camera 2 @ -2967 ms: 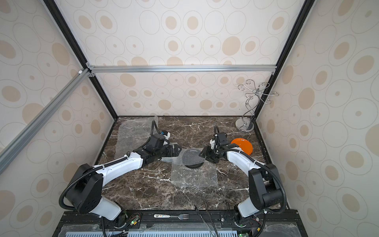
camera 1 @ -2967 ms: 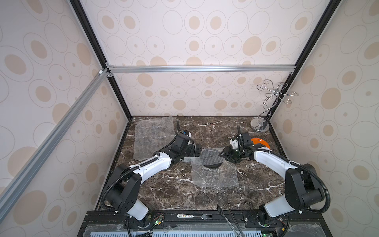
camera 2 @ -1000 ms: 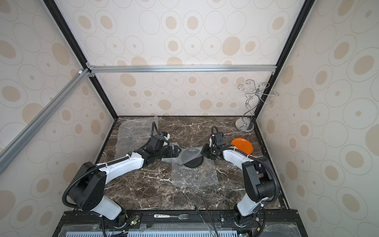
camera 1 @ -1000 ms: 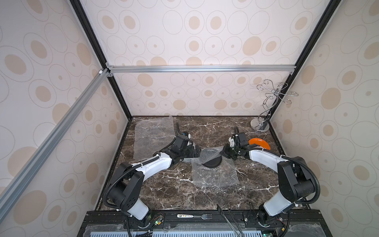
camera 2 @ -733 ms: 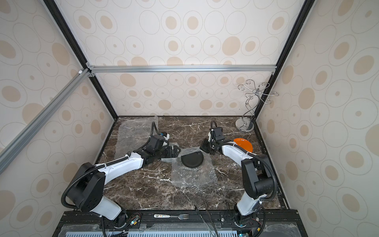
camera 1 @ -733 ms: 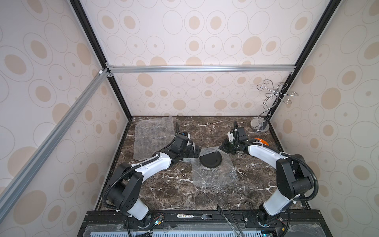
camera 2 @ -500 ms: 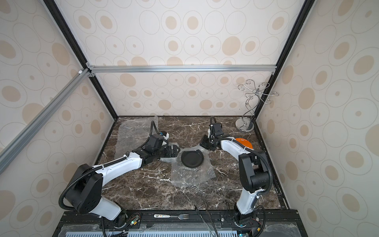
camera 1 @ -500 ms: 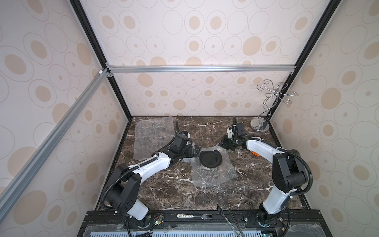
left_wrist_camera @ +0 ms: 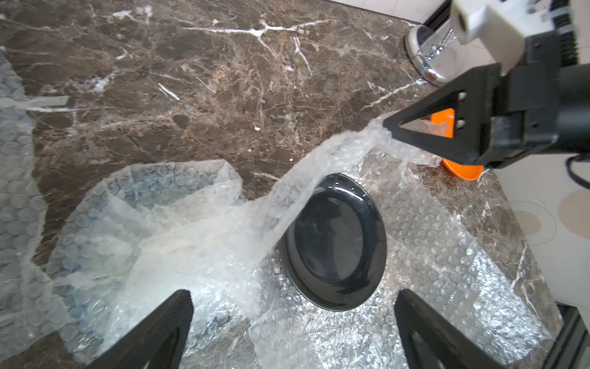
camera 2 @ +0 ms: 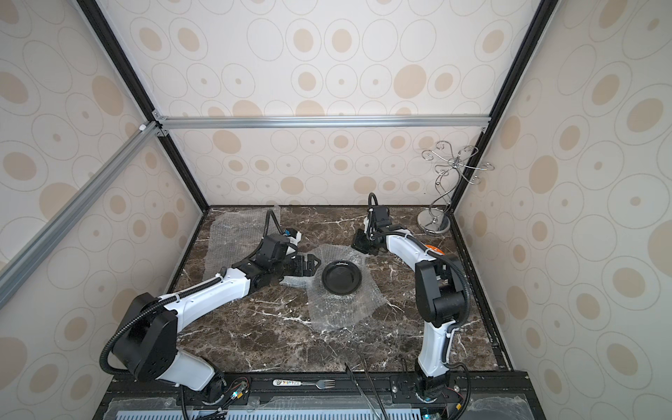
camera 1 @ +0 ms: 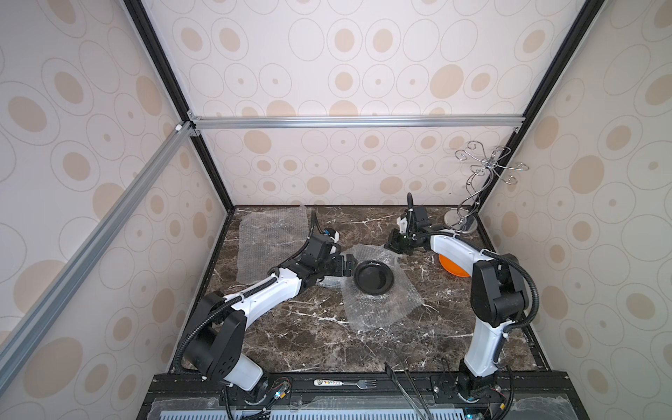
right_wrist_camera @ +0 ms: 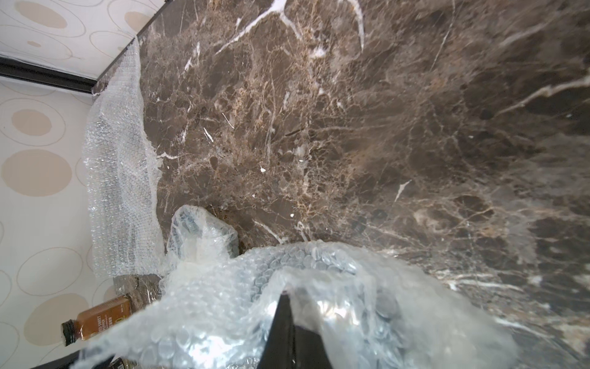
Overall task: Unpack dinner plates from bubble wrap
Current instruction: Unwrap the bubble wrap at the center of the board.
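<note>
Since three seconds ago the right gripper (camera 1: 395, 243) has moved toward the far wall with a corner of the bubble wrap (camera 1: 382, 309), and the flap that covered the dark plate (camera 1: 374, 276) is now pulled off it. Its jaws are closed on that corner. In the left wrist view the film stretches from the tips down to the sheet and crosses one edge of the plate.

The left gripper (camera 1: 346, 262) has hardly moved. Its jaws stand fully wide and hold nothing, well above the table (camera 1: 291, 345), just beside the left rim of the plate.

The plate lies face up near the middle of its sheet. An orange plate (camera 1: 452, 269) sits bare on the marble at the right, partly behind the right arm. A second sheet (camera 1: 272, 236) lies flat at the far left, and a wire stand (camera 1: 460, 222) is in the far right corner.

I judge the wrap to be very light and soft. It follows any pull and can drag the plate, so a corner is the place to pinch it. The plate looks stiff, glossy and probably slippery and breakable. I would take it across its left rim, one finger under the lip.
</note>
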`<action>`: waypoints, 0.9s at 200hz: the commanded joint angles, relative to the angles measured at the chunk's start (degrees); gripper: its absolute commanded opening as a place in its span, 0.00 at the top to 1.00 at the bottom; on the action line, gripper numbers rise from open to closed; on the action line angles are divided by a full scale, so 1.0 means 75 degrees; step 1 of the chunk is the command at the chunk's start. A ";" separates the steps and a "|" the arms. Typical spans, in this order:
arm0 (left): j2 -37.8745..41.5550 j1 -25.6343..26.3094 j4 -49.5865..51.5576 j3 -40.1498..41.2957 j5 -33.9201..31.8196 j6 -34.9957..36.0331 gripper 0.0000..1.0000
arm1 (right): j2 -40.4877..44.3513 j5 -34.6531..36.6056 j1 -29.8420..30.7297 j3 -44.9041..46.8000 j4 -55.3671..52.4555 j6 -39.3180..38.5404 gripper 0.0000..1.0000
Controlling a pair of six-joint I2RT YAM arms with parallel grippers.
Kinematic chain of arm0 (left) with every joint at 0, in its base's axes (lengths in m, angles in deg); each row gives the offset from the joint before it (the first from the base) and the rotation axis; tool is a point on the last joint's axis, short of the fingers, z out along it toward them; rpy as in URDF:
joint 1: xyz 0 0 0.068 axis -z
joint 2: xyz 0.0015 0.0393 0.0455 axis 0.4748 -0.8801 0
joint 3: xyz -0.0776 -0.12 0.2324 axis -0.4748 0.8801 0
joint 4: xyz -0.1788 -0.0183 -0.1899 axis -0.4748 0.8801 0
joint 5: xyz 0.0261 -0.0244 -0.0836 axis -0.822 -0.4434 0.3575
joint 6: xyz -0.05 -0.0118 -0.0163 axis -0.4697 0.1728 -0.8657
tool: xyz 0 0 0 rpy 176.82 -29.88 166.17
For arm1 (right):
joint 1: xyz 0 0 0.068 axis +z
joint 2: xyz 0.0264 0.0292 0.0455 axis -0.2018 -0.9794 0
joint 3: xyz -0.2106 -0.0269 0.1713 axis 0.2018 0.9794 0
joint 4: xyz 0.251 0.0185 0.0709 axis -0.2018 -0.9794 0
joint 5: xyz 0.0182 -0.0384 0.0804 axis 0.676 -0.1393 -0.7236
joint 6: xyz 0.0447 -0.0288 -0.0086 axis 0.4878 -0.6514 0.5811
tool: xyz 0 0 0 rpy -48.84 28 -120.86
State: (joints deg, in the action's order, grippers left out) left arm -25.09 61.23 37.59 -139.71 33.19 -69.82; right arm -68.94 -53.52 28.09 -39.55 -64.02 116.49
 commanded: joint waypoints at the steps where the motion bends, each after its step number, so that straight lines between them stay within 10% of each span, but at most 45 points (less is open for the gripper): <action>1: 0.0043 0.0045 -0.0505 0.0081 0.0316 -0.0304 0.00 | -0.0095 -0.0018 -0.0022 -0.0282 -0.0267 -0.0165 1.00; 98: -0.0672 0.1038 -0.1344 -0.0148 0.0225 -0.0703 0.00 | -0.0319 -0.0136 -0.0019 -0.0659 -0.0679 -0.0437 1.00; 180: -0.1386 0.0840 0.0958 -0.2207 -0.0579 -0.1712 0.00 | 0.0083 -0.0213 -0.0009 -0.0145 -0.0570 -0.0367 1.00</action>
State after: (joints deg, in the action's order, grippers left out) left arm -34.51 68.46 37.89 -152.26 30.15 -75.74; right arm -70.66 -54.48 28.07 -42.65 -68.08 113.80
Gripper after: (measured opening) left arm 0.997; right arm 0.047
